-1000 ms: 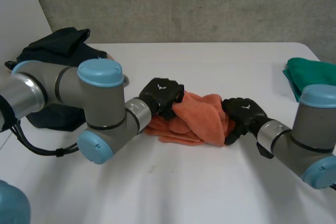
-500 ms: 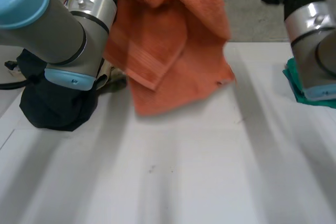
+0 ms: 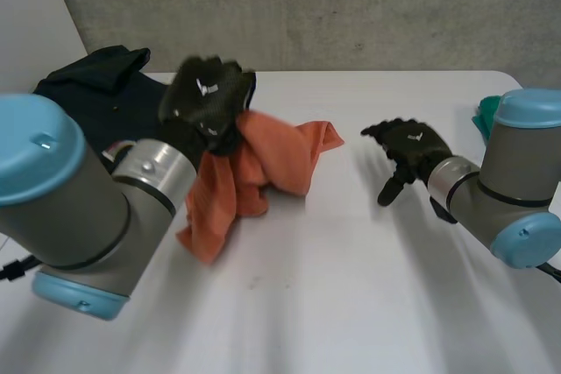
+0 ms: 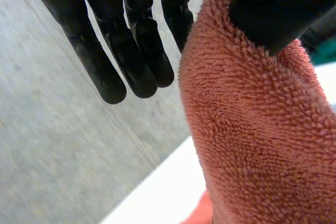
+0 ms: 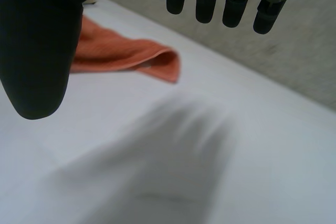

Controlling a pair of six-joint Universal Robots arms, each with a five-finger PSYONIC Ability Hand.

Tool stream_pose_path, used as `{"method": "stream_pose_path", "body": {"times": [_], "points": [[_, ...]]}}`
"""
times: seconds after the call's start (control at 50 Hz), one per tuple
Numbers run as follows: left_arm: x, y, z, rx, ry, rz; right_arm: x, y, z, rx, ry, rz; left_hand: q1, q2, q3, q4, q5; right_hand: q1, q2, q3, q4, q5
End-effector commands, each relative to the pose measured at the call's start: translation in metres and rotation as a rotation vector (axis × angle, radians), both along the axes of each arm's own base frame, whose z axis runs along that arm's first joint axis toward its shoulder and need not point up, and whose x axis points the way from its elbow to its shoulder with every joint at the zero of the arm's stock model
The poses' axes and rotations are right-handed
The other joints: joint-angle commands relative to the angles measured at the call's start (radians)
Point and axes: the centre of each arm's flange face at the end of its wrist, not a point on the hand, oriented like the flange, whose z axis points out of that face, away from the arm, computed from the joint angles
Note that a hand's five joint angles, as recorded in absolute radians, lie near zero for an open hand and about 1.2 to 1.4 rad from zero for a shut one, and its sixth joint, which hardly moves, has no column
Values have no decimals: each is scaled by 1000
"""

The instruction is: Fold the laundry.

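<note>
An orange towel (image 3: 294, 155) hangs from my left hand (image 3: 206, 98), which is raised over the left half of the white table (image 3: 333, 304). One end trails onto the table towards the right and a bunched part droops below the hand. In the left wrist view the thumb (image 4: 278, 3) presses the towel (image 4: 252, 129) while the fingers (image 4: 131, 51) stay straight beside it. My right hand (image 3: 410, 144) is open above the table, a short way right of the towel and not touching it. Past my right hand (image 5: 37, 40) lies the towel's folded end (image 5: 121, 53).
A pile of dark clothes (image 3: 96, 85) sits at the back left of the table, behind my left arm. A green cloth (image 3: 485, 116) lies at the right edge, behind my right arm. A grey wall runs behind the table.
The towel lay bunched between both hands, then was swung up high. Now my left hand has come down with it, and my right hand has let go and opened.
</note>
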Motion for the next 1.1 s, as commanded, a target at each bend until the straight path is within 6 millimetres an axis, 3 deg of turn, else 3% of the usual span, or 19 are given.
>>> {"method": "stream_pose_path", "body": {"times": [0.02,0.12,0.26,0.36,0.52,0.6,0.66,0.68,0.74,0.8,0.82,0.84,0.9,0.92,1.0,1.1], "points": [[1,12,47,-92,70,-18,10,-3,-11,42,-63,94,264,199,204,195,236,-49,-37,-36,-37,-47],[-3,25,64,-105,103,-49,20,-9,-19,66,-133,86,264,199,204,195,236,-49,-37,-36,-37,-47],[-3,34,68,-73,128,-71,48,-9,-25,7,-239,102,264,199,204,195,236,-49,-37,-36,-37,-47],[1,41,86,-87,170,-80,54,-16,-28,-33,-263,54,264,199,204,195,236,-49,-37,-36,-37,-47],[7,54,110,-83,250,-106,75,-11,-46,-15,-259,92,264,199,204,195,236,-49,-37,-36,-37,-47],[12,57,120,-82,299,-110,79,-11,-59,7,-249,99,264,199,204,195,236,146,158,158,157,148],[15,56,126,-88,322,-93,78,-13,-59,18,-241,88,264,199,204,195,236,899,911,911,910,901],[16,55,126,-88,323,-87,77,-15,-55,15,-240,82,264,199,204,195,236,1170,1182,1183,1182,1172],[19,51,126,-91,327,-58,72,-17,-39,-18,-238,72,264,199,204,195,236,1173,1185,1185,1184,1175],[24,43,124,-88,322,-28,64,-19,13,-131,-247,70,264,199,204,195,236,1173,1185,1185,1184,1175],[26,40,123,-87,320,-17,57,-22,27,-163,-248,60,264,199,204,195,236,1173,1185,1185,1184,1175],[28,37,121,-83,316,-6,38,-30,53,-230,-232,35,264,199,204,195,236,1173,1185,1185,1184,1175],[40,19,110,-62,293,59,6,-37,89,-327,-181,-19,264,199,204,195,236,1173,1185,1185,1184,1175],[44,14,106,-56,287,78,-9,-35,110,-371,-140,-34,264,199,204,195,236,1173,1185,1185,1184,1175],[63,-9,83,12,239,166,-32,-16,148,-419,-29,-18,264,199,204,195,236,1173,1185,1185,1184,1175],[65,-26,24,200,133,216,-40,16,167,-385,89,40,264,199,204,195,236,1173,1185,1185,1184,1175]]}}
